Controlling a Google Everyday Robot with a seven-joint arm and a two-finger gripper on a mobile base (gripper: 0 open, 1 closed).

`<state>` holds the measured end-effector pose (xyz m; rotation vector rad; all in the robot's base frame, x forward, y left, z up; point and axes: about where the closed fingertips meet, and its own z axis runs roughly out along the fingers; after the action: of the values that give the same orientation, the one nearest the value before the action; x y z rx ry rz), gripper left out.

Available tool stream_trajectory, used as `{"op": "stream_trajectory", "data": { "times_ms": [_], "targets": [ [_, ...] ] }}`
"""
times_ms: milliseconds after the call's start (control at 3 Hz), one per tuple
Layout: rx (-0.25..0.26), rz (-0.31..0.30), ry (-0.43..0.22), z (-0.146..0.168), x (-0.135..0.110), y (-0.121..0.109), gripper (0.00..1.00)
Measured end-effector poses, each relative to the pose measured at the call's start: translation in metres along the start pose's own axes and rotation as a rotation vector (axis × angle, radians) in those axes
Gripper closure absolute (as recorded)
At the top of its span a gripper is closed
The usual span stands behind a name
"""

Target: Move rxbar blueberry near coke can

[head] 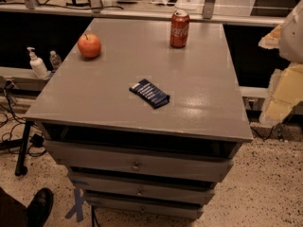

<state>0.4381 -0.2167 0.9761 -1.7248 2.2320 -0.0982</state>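
Lying flat just below the middle of the grey counter [203, 89], the rxbar blueberry [149, 93] sits at a slant, its long axis running from upper left to lower right. Its dark navy wrapper faces up, with pale lettering on it. Nothing touches it.

The coke can [180, 29] stands upright near the far edge of the counter, toward the upper centre-right of the frame. It is red with white script and a silver top. It is well apart from the bar, with bare grey surface between them. An apple [89, 45], orange-red with a short stem, rests toward the upper left of the counter, well apart from both can and bar.

The gripper [283, 91] shows only as a pale cream-and-white shape at the right edge of the frame, off the side of the counter and clear of every object. Whether it is open or closed I cannot tell.

Below the counter top are three stacked drawers [137, 165] with small knobs. At the left edge, on a lower ledge, a white pump bottle [36, 64] stands beside a small clear bottle [55, 59]. Cables trail over the speckled floor [265, 193] at lower left, where a dark shoe [40, 205] and a blue tape mark [75, 206] also show
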Motion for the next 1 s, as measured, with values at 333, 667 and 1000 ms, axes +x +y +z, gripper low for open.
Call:
{"op": "stream_trajectory", "data": {
  "times_ms": [333,667,1000],
  "targets": [
    [0.000,0.000,0.000,0.000,0.000,0.000,0.00],
    [-0.001,0.011,-0.019,0.006,-0.004,0.000,0.00],
    [-0.024,0.064,-0.064,0.040,-0.025,-0.006,0.00]
  ]
}}
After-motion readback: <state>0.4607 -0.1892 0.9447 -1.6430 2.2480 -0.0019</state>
